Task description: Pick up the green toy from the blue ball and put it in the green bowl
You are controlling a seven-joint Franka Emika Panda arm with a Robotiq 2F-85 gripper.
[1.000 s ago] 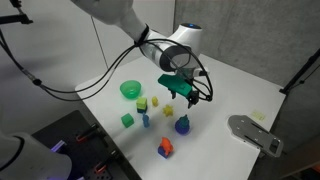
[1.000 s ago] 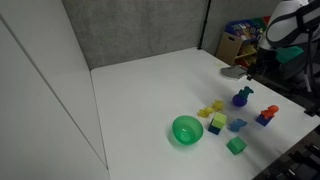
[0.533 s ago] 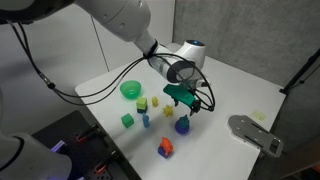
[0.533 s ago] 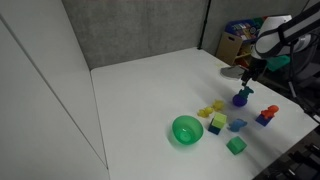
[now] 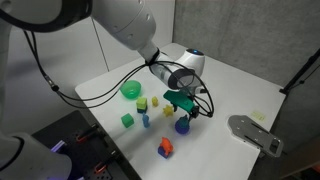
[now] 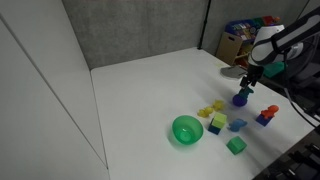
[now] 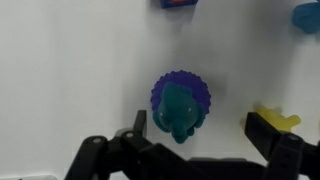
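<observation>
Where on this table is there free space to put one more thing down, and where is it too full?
Free: the wide bare table behind the green bowl, toward the grey wall; also the strip between the blue ball and the grey object. Crowded: the blocks between bowl and ball, beside the hand.

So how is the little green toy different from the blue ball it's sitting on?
Colour: the green toy is teal-green and the blue ball is blue-violet. Size: the green toy is smaller than the blue ball and covers only part of it. Place: the green toy sits on top of the blue ball, while the blue ball rests on the white table. Both are small.
</observation>
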